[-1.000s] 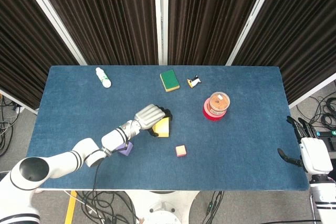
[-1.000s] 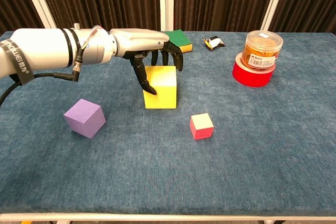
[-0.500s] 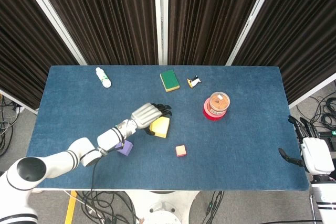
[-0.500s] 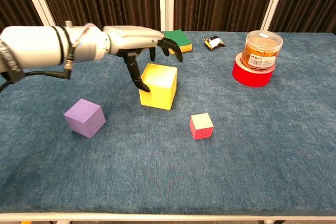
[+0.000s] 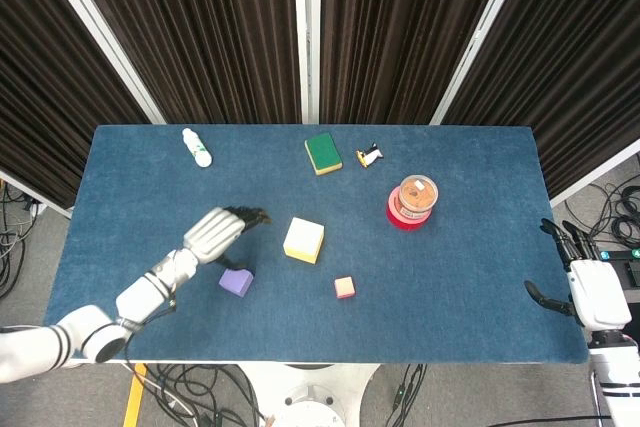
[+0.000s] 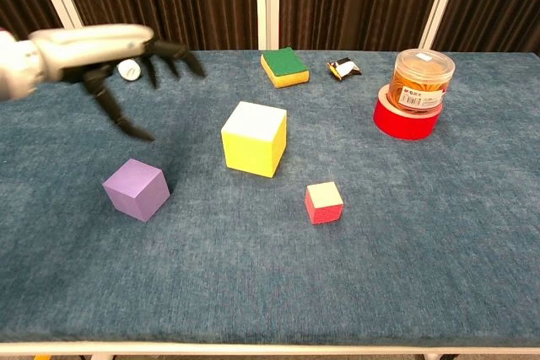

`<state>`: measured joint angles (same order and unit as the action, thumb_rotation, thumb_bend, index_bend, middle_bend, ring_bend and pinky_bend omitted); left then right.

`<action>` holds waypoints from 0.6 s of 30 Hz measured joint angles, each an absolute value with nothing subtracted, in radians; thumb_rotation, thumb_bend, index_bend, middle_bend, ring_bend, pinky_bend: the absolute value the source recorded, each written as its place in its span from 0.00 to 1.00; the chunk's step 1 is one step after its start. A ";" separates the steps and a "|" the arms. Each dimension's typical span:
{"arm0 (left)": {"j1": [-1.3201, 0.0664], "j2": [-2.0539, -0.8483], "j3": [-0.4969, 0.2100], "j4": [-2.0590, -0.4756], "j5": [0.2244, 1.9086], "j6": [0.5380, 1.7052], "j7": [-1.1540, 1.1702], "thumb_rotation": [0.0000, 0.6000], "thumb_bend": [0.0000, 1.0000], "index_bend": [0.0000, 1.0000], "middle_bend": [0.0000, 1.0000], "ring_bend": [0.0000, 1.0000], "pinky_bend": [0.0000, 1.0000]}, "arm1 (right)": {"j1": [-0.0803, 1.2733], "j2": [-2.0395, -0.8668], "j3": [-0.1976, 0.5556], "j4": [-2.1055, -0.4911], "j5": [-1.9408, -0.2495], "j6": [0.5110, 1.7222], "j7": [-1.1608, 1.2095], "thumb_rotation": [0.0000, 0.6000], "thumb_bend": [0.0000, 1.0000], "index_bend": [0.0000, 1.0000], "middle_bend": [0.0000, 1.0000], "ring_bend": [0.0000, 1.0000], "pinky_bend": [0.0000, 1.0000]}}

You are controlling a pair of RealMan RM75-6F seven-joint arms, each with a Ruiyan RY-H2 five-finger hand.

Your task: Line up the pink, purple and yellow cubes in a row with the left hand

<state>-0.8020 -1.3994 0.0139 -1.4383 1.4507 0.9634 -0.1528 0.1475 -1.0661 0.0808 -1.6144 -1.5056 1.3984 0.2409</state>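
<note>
Chest view: I am holding my left hand (image 6: 110,61) in the air at the upper left of the frame, fingers spread and gripping nothing, motion-blurred above the blue tabletop (image 6: 439,225). The purple cube (image 6: 136,189) is sitting at lower left, below my hand and apart from it. The yellow cube (image 6: 253,138), the largest of the three, is sitting near the centre, turned slightly askew. The small pink cube (image 6: 324,202) is lying to its lower right. The three are forming a shallow bend rather than a row, with the yellow one set further back.

In the head view, my left hand (image 5: 217,232) is hovering just up and left of the purple cube (image 5: 236,282), and my right hand (image 5: 572,277) is waiting at the right edge of the frame, off the tabletop; I cannot tell how its fingers are lying.

I am judging the risks. If my spread fingers are coming down off-centre on the purple cube, they could knock it aside or spin it. A loose pinch could let it slip. Sliding any cube across the fabric could tip it, and a wide sweep could bump the yellow cube further out of line.
</note>
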 measured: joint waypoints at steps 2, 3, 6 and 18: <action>-0.784 -1.384 0.032 -1.471 1.452 0.967 -0.120 1.00 0.07 0.29 0.49 0.51 0.67 | 0.151 -1.068 0.080 -1.613 -1.509 1.396 0.243 1.00 0.17 0.04 0.16 0.00 0.08; -0.777 -1.378 0.041 -1.489 1.449 0.963 -0.098 1.00 0.07 0.29 0.52 0.55 0.72 | 0.153 -1.069 0.080 -1.613 -1.512 1.395 0.244 1.00 0.17 0.04 0.16 0.00 0.08; -0.762 -1.377 0.054 -1.516 1.428 0.940 -0.046 1.00 0.07 0.29 0.60 0.66 0.81 | 0.154 -1.067 0.078 -1.613 -1.518 1.395 0.247 1.00 0.17 0.04 0.17 0.00 0.08; -0.731 -1.428 0.049 -1.510 1.349 0.892 0.080 1.00 0.07 0.31 0.87 0.91 0.98 | 0.150 -1.062 0.073 -1.613 -1.512 1.398 0.250 1.00 0.17 0.04 0.18 0.00 0.08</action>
<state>-0.7313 -1.4278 0.0488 -1.5103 1.3487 0.8923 0.0796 0.1501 -1.0617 0.0735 -1.6132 -1.5120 1.3982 0.2502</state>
